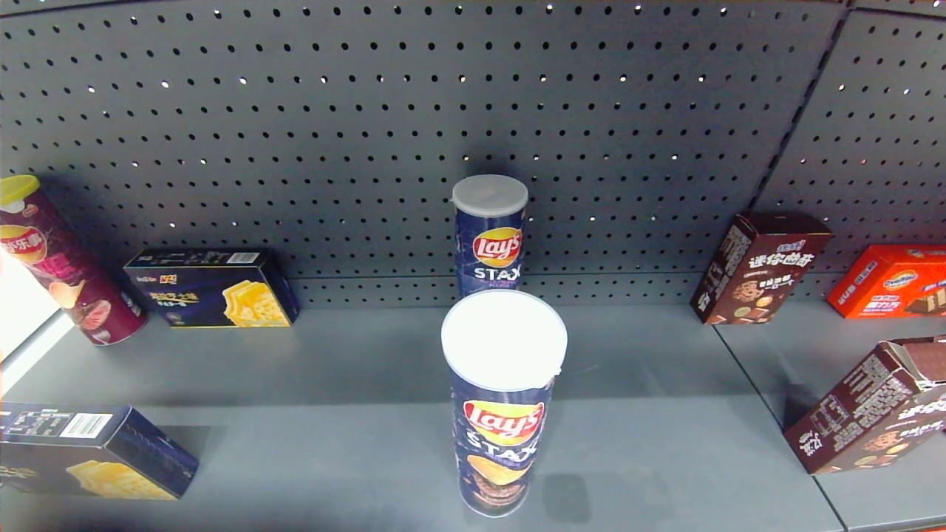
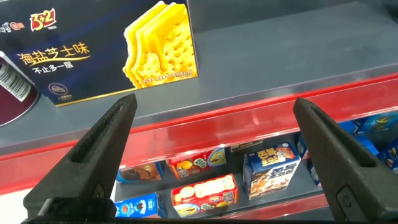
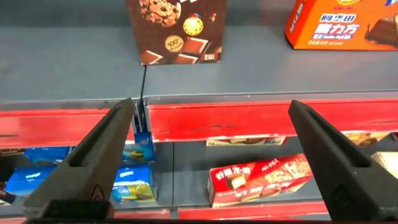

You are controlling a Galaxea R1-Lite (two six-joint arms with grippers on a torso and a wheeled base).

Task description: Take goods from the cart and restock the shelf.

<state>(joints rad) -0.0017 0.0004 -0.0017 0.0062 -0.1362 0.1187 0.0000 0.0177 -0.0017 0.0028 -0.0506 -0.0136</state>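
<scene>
a dark blue cylindrical chip can (image 1: 502,414) stands on the grey metal shelf (image 1: 332,414), its twin (image 1: 489,236) at twelve o'clock. left gripper (image 2: 214,98) and right gripper (image 3: 211,102) gape wide, empty.

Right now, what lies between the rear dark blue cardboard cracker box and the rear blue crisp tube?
Nothing: head view shows bare grey shelf between cracker box and crisp tube.

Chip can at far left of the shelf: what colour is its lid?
Yellow lid on a maroon can, clearest in the head view.
</scene>
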